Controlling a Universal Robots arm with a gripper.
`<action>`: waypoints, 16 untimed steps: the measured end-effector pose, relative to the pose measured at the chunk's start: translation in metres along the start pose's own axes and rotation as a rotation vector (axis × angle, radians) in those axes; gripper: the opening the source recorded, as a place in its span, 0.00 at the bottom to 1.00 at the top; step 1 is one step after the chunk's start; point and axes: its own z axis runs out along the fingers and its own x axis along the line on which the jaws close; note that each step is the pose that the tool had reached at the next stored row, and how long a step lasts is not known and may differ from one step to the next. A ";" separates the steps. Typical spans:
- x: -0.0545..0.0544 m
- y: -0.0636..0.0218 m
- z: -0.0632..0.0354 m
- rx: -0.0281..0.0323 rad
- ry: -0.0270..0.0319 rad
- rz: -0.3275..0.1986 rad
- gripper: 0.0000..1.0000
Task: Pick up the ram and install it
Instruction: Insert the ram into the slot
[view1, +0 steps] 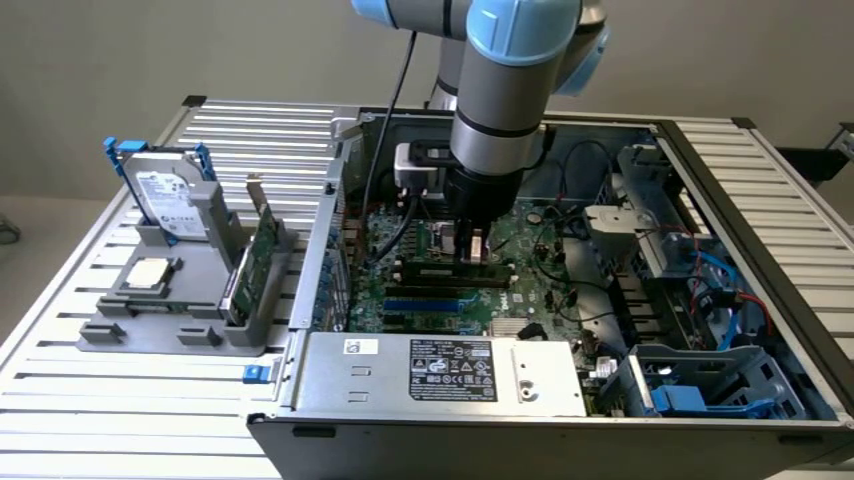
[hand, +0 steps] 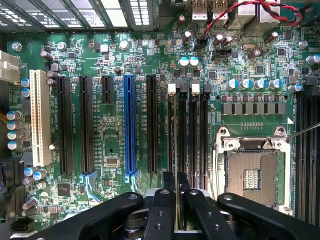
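ram is pinched edge-on by pincer above DIMM slots | judged light, stiff, fragile (best gripped mid-edge, chips spared)

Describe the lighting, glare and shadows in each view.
Exterior view: even, soft light; the pale slatted aluminium table is bright, while the green motherboard sits in shade inside the grey metal computer case. Wrist view: white glare washes out the vent slats; the black gripper looks dark.
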 end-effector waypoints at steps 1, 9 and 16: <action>0.000 0.0000 0.0002 0.0001 -0.0002 0.000 0.14; 0.000 -0.0001 0.0009 0.0003 -0.0003 0.000 0.16; 0.000 0.0007 -0.0137 -0.0007 -0.0001 0.000 0.35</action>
